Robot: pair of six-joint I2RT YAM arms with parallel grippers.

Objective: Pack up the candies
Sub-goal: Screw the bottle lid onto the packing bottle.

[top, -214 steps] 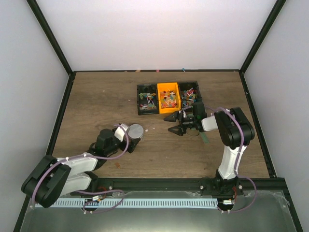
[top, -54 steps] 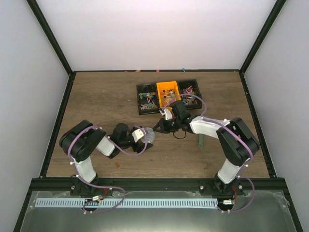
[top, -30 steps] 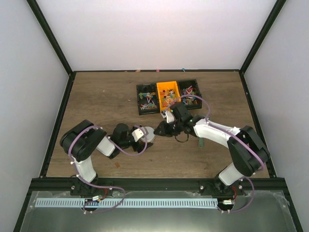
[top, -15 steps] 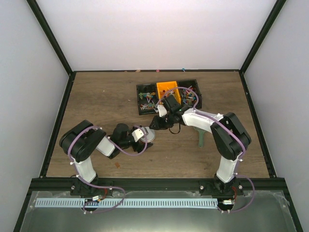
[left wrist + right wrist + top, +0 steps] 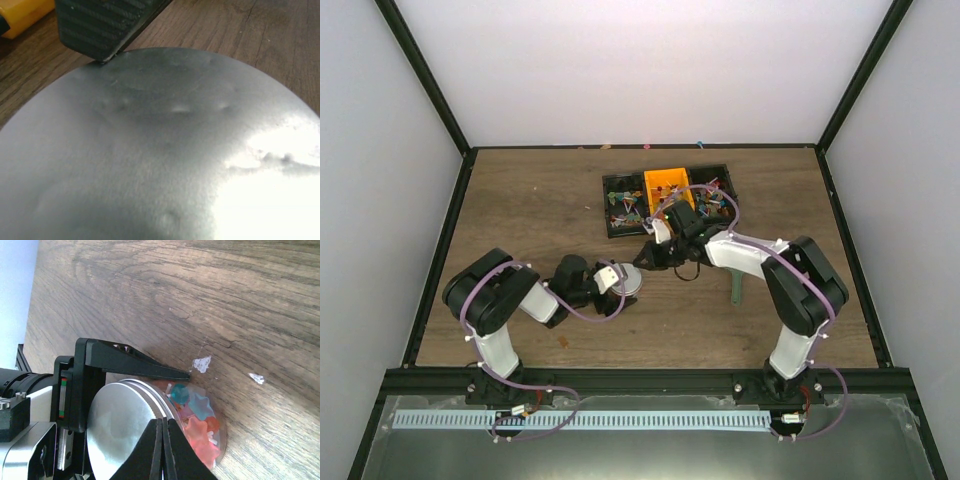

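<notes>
A small clear jar [image 5: 630,281] with a silver lid [image 5: 125,430] is held by my left gripper [image 5: 616,278], tilted well over. One black left finger [image 5: 135,365] runs along its side. Pink, blue and orange candies [image 5: 200,417] show through the clear wall. The lid [image 5: 160,150] fills the left wrist view. My right gripper [image 5: 163,421] is shut with nothing in it, its tips at the lid's rim; from above, the right gripper [image 5: 642,259] sits just behind and right of the jar. More candies [image 5: 625,208] lie in the bins.
Two black bins [image 5: 625,190] [image 5: 725,190] flank an orange bin [image 5: 668,182] behind the jar, all holding sweets. A green scoop [image 5: 735,288] lies to the right under my right arm. White flecks [image 5: 201,364] dot the wood. A stray sweet [image 5: 703,143] sits at the back wall.
My right gripper's wide-open jaws have closed, and it has shifted a little up and left onto the lid's rim. The left arm and the jar have moved down and to the right.
</notes>
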